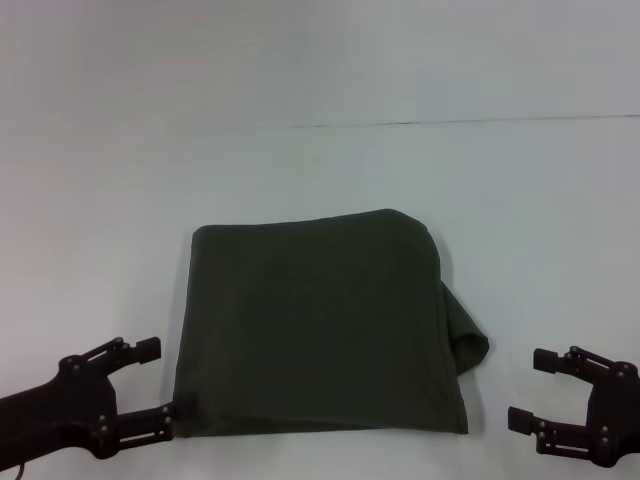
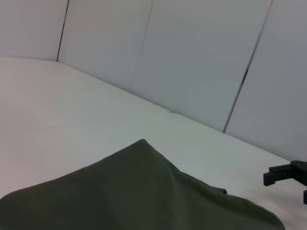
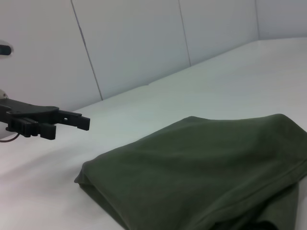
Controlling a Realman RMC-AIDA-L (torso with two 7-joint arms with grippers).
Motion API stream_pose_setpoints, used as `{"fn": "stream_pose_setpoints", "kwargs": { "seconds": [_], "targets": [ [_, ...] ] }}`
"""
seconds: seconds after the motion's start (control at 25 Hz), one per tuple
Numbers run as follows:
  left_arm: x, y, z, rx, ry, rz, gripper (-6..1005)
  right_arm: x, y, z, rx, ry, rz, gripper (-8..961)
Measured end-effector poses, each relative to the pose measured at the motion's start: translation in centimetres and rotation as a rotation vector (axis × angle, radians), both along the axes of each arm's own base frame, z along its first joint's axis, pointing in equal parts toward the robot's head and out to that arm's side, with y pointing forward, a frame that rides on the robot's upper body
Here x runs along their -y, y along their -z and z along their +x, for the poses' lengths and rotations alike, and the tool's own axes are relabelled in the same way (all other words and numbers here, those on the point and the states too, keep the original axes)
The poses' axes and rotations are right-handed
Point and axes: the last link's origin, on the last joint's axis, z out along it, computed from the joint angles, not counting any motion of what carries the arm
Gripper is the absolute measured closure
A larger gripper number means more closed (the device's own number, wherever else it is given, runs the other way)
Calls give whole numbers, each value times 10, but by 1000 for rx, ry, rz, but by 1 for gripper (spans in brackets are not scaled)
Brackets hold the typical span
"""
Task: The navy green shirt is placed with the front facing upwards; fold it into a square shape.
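The navy green shirt (image 1: 320,325) lies folded into a rough square on the white table, with a sleeve bulging out at its right side (image 1: 465,335). No lettering or collar shows. My left gripper (image 1: 155,385) is open at the shirt's near left corner, its lower fingertip hovering above the hem. My right gripper (image 1: 530,388) is open just right of the shirt, holding nothing. The left wrist view shows the shirt (image 2: 139,196) and the right gripper (image 2: 288,179) far off. In the right wrist view the shirt (image 3: 206,172) lies close, with the left gripper (image 3: 67,123) beyond.
The white table (image 1: 320,170) stretches beyond the shirt to a seam line at the back (image 1: 450,122). Pale wall panels (image 2: 192,57) stand behind the table.
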Motion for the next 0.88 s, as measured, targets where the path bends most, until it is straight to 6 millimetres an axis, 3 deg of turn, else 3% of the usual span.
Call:
{"fn": "stream_pose_setpoints", "kwargs": {
  "seconds": [0.88],
  "targets": [
    [-1,0,1,1,5,6,65,-3,-1,-5,-10,-20,0,12]
  ]
}}
